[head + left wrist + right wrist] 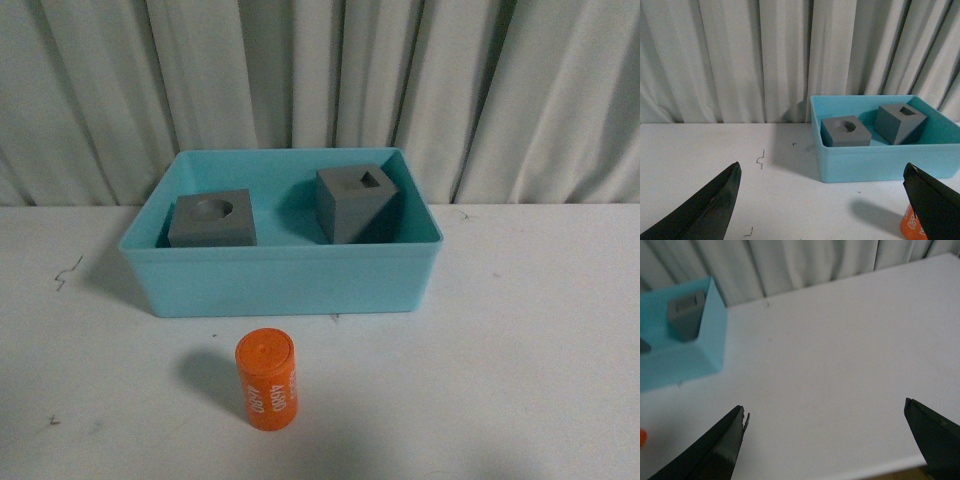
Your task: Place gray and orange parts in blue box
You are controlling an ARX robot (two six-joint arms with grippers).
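Observation:
The blue box point(285, 278) stands at the middle back of the white table. Inside it sit two gray blocks: one with a round recess point(211, 219) on the left, one with a square hole point(357, 204) tilted on the right. The orange cylinder point(266, 379) with white numbers stands on the table just in front of the box. No arm shows in the front view. My left gripper point(822, 172) is open over bare table, the blue box point(880, 160) ahead and the orange cylinder point(910, 225) by its one finger. My right gripper point(825, 410) is open over bare table, away from the blue box point(675, 360).
White curtains point(320, 90) hang close behind the table. Small dark marks point(65, 272) dot the tabletop left of the box. The table's front edge point(880, 471) shows in the right wrist view. A sliver of the orange cylinder point(642, 437) shows at that view's edge.

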